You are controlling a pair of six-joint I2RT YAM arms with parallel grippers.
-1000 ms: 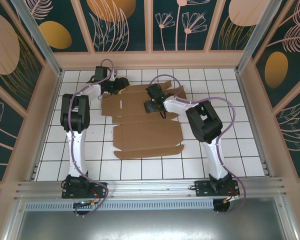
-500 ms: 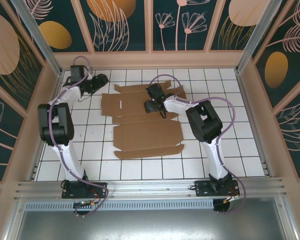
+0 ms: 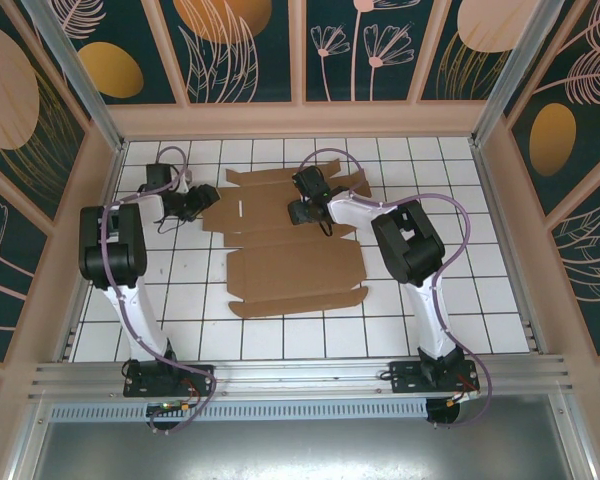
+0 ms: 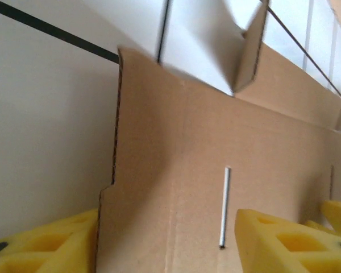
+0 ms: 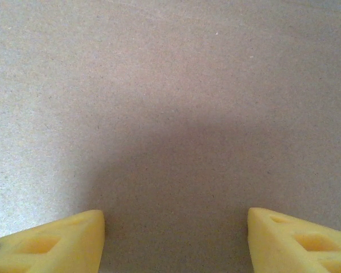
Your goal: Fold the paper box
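Observation:
The paper box (image 3: 290, 265) lies flat and unfolded on the white tiles, a brown cardboard sheet with flaps and creases. My left gripper (image 3: 198, 203) sits low at its left edge. In the left wrist view the yellow fingers (image 4: 45, 244) are wide apart and open around the gripper point (image 4: 166, 227), with the paper box (image 4: 176, 148) panel and its thin slot (image 4: 224, 207) between them. A small flap (image 4: 250, 51) stands up beyond. My right gripper (image 3: 298, 212) is over the back panel, open (image 5: 176, 219), close above bare cardboard (image 5: 170, 85).
The tiled floor (image 3: 460, 280) is boxed in by patterned walls (image 3: 50, 200) on the left, back and right. A metal rail (image 3: 300, 375) runs along the front by the arm bases. Bare tiles lie right of and in front of the cardboard.
My left arm swung off the cardboard's back left corner, out toward the left wall, then came down to the sheet's left edge. The right arm has stayed put.

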